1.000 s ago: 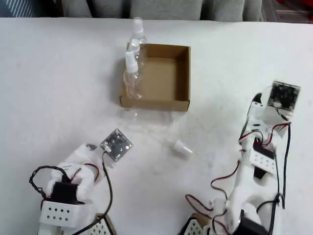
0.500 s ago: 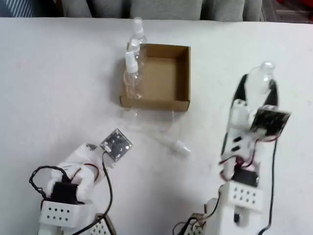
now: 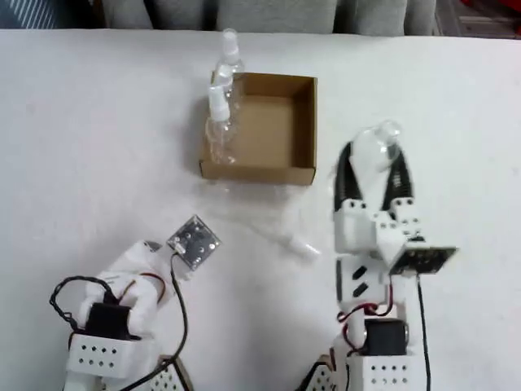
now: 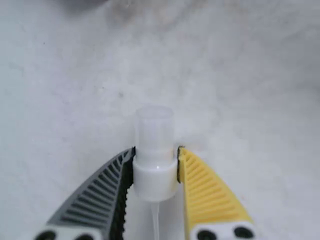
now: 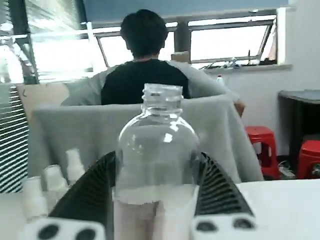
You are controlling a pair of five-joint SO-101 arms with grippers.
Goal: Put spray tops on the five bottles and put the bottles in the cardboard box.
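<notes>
We see left fingers (image 4: 207,192) pinching spray top (image 4: 155,167) between them; right fingers (image 5: 220,192) gripping bottle (image 5: 157,150), base cut off.

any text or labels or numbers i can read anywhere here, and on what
No text can be read in any view.
cardboard box: plain brown, no print shows.
clear bottle held in the right gripper: no label.
spray top held in the left gripper: plain white, no marking.
capped bottles at the box's left wall: clear, no label shows.
</notes>
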